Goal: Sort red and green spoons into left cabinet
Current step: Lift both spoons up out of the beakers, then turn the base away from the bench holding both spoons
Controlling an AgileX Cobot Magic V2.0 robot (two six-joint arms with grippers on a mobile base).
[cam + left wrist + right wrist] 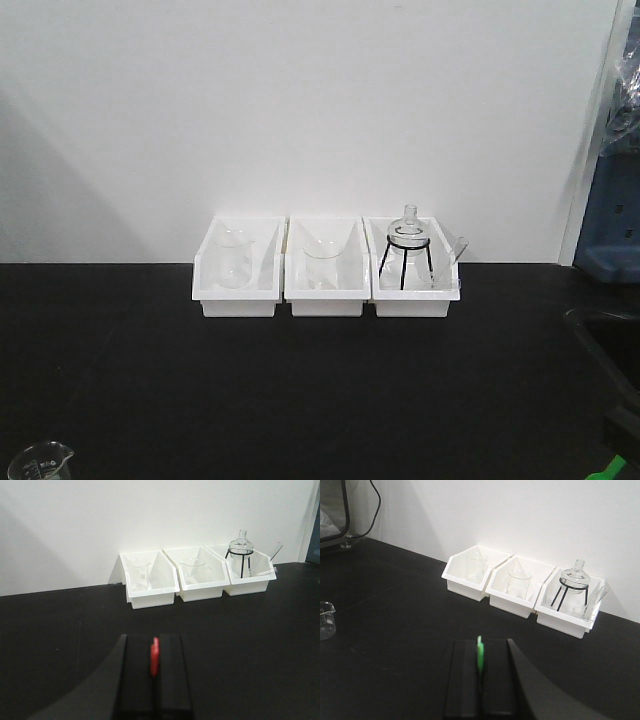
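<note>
1. One plain white wall (300, 100) fills the far side of the scene.
2. One black surface (300, 390) runs from the wall to the near edge and carries everything else.
3. Three white bins (325, 298) sit side by side in a row at the far edge of the surface, against the wall and touching or almost touching each other.
4. The left pincer (154, 642) hangs over the near part of the surface, well short of the bins. Its two black fingers (137, 675) are pressed together on the red spoon.
5. The right pincer (480, 645) hangs likewise over the near surface, well apart from the bins, its fingers pinching the green spoon.
6. A round glass flask (409, 232) stands upright on a black wire tripod (404, 265) in the right bin, with a clear tube (455, 248) leaning at that bin's right side.
7. A clear beaker (234, 258) stands in the left bin, and a second beaker (322, 263) stands in the middle bin.
8. A small marked beaker (40, 462) stands alone at the near left corner of the surface, far from the bins.
9. The red spoon (155, 662) shows as a thin red strip held edge-on between the left fingers.
10. The green spoon (480, 657) shows as a thin green strip between the right fingers, and a sliver of bright green also shows at the near right corner of the front view.
</note>
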